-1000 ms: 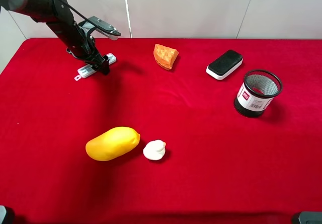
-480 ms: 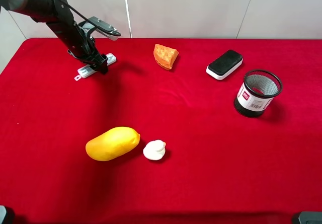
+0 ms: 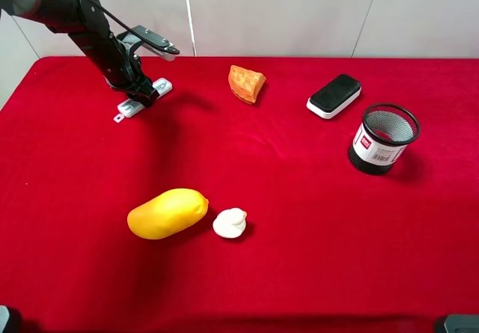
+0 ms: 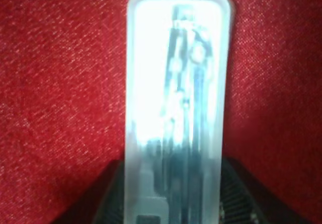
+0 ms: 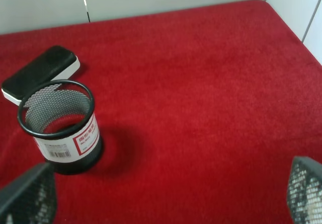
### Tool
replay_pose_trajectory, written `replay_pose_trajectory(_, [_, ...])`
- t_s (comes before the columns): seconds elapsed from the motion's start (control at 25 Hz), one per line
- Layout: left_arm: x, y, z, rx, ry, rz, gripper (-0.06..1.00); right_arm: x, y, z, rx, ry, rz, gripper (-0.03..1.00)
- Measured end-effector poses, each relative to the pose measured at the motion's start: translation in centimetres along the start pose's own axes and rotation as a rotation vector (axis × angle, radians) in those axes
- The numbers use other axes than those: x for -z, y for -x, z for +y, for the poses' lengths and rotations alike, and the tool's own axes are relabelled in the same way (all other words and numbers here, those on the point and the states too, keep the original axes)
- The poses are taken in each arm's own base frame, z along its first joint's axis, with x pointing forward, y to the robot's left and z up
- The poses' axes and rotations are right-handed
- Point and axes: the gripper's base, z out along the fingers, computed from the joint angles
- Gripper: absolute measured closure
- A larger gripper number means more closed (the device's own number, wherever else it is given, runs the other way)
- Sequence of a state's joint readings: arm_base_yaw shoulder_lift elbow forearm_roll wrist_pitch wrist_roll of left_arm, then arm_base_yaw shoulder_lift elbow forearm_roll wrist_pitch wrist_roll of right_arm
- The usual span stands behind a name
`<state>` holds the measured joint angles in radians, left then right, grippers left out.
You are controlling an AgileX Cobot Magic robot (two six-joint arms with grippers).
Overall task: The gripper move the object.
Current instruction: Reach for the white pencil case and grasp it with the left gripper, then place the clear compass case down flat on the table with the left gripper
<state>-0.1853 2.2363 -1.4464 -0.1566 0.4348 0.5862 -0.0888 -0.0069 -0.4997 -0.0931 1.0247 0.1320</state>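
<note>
Exterior high view: left gripper set on the object, a translucent case lying at the far left of the red worktop. Left wrist view: object flat on the cloth, dark fingers against both long edges, clamped on it. Right wrist view: right gripper with fingertips wide apart, holding nothing, near a black mesh cup.

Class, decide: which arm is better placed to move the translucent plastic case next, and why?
Left. The left gripper has the case between its fingers, which appear closed against both long sides. The right gripper hangs open near the mesh cup, far from the case.
</note>
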Motion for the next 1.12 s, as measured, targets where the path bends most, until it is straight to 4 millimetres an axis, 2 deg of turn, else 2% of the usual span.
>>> replay_pose_trajectory(0.84, [0.01,0.00,-0.01,0.001,-0.002,0.002,0.54,0.00,-0.01,0.00,0.000,0.000,0.001,0.27])
replay_pose_trajectory(1.12, [0.66,0.86,0.26,-0.004,-0.019,0.015,0.54,0.00,-0.01,0.00,0.000,0.000,0.001,0.27])
